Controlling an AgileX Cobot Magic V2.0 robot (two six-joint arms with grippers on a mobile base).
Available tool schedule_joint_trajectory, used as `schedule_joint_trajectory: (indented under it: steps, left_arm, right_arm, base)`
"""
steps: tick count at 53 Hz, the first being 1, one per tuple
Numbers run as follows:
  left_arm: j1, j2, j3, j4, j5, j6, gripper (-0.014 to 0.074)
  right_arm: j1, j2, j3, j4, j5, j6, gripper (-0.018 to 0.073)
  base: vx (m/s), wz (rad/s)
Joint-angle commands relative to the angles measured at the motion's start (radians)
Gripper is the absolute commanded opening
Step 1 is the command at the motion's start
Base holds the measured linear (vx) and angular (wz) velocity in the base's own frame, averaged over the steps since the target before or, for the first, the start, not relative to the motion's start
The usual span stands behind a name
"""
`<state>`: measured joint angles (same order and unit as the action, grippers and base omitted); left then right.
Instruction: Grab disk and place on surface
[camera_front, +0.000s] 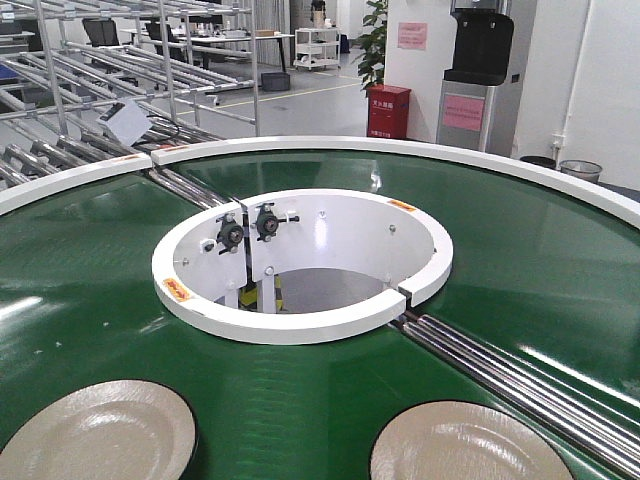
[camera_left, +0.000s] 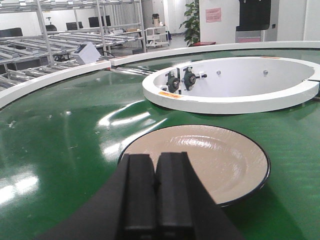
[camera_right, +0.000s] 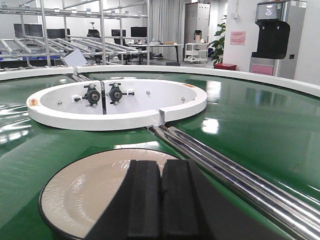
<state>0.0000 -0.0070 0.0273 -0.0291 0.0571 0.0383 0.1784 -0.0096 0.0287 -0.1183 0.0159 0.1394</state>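
Observation:
Two beige disks with dark rims lie flat on the green conveyor belt (camera_front: 90, 300): one at the near left (camera_front: 95, 435), one at the near right (camera_front: 460, 445). In the left wrist view my left gripper (camera_left: 156, 156) is shut with nothing in it, its black fingertips over the near edge of the left disk (camera_left: 210, 160). The right wrist view has my right gripper (camera_right: 161, 162) shut and empty too, over the near right part of the right disk (camera_right: 85, 192). Neither gripper appears in the front view. The dark grey metal surface is out of view.
A white inner ring (camera_front: 300, 325) surrounds the central opening. Steel rollers (camera_front: 520, 380) cross the belt just right of the right disk. The belt's white outer rim (camera_front: 350, 146) curves behind. Metal racks (camera_front: 120, 60), a red box (camera_front: 388, 110) and a water dispenser (camera_front: 480, 75) stand beyond.

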Motion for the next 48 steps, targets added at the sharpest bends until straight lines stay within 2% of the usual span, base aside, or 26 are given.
schedule_joint_trajectory:
  steps: [1, 43, 48]
  left_arm:
    - [0.002, -0.017, 0.013, -0.007, -0.084, -0.007, 0.0001]
    - [0.002, -0.017, 0.013, -0.007, -0.100, -0.007, 0.0001]
    - [0.002, -0.017, 0.006, -0.007, -0.145, -0.008, 0.0001]
  right_arm:
    - [-0.004, -0.002, 0.019, -0.005, -0.083, -0.008, -0.0009]
    - [-0.004, -0.002, 0.019, -0.005, -0.083, -0.008, -0.0009]
    - [-0.004, -0.002, 0.019, -0.004, -0.145, -0.008, -0.0009]
  base:
    - [0.00, 0.00]
    - [0.00, 0.00]
    - [0.00, 0.00]
